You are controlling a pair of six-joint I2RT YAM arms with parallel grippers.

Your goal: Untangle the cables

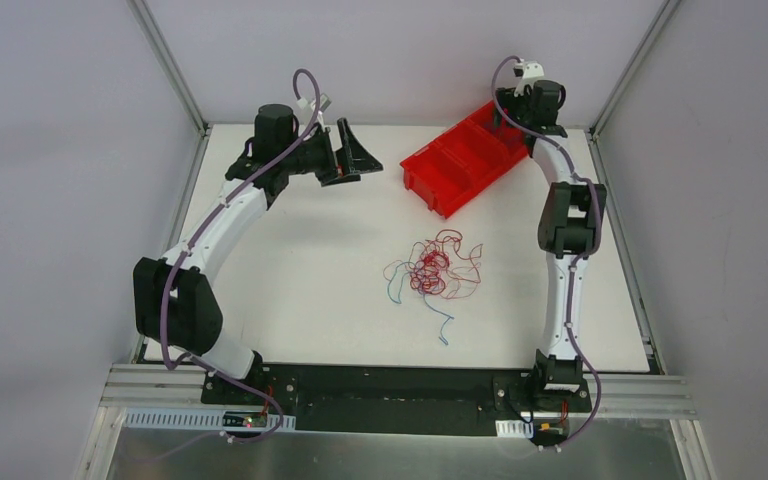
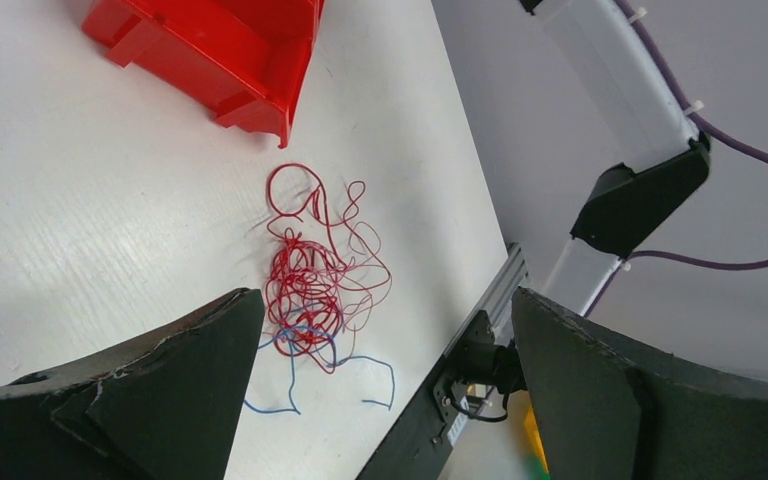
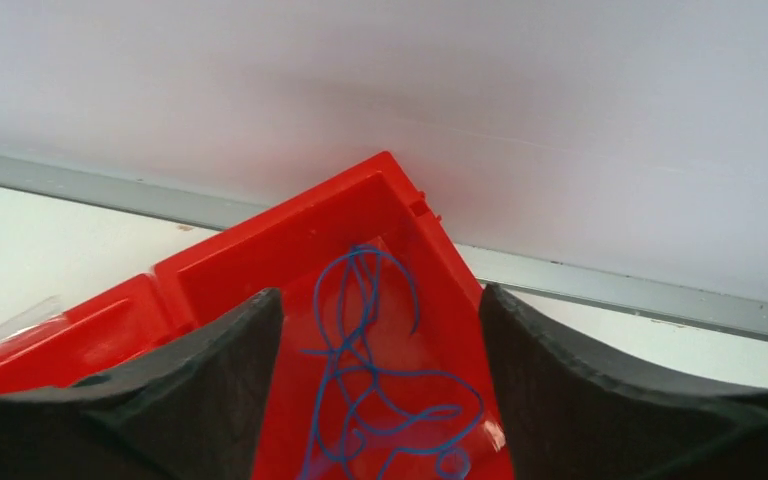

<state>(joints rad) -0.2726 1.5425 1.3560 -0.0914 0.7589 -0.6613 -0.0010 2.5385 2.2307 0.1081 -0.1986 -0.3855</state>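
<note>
Progress is partial: a blue cable (image 3: 345, 362) lies in the red bin (image 3: 220, 265) at one o'clock, right gripper (image 3: 378, 300) parted and empty above. Central red tangle (image 1: 430, 270) awaits sorting; left gripper (image 2: 385, 298) gapes empty.

Bare tabletop (image 1: 290, 280) on every side of the cables (image 1: 432, 268), free way down from above, red bin (image 1: 460, 160) standing near behind them, right hand (image 3: 378, 300) over its far compartment, left hand (image 1: 352, 150) just left of the bin.

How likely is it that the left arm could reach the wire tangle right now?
Probably yes. The tangle lies in the open on the table, nothing over it, the bin well behind. The left arm hangs above, jaws open, pointed towards it.
</note>
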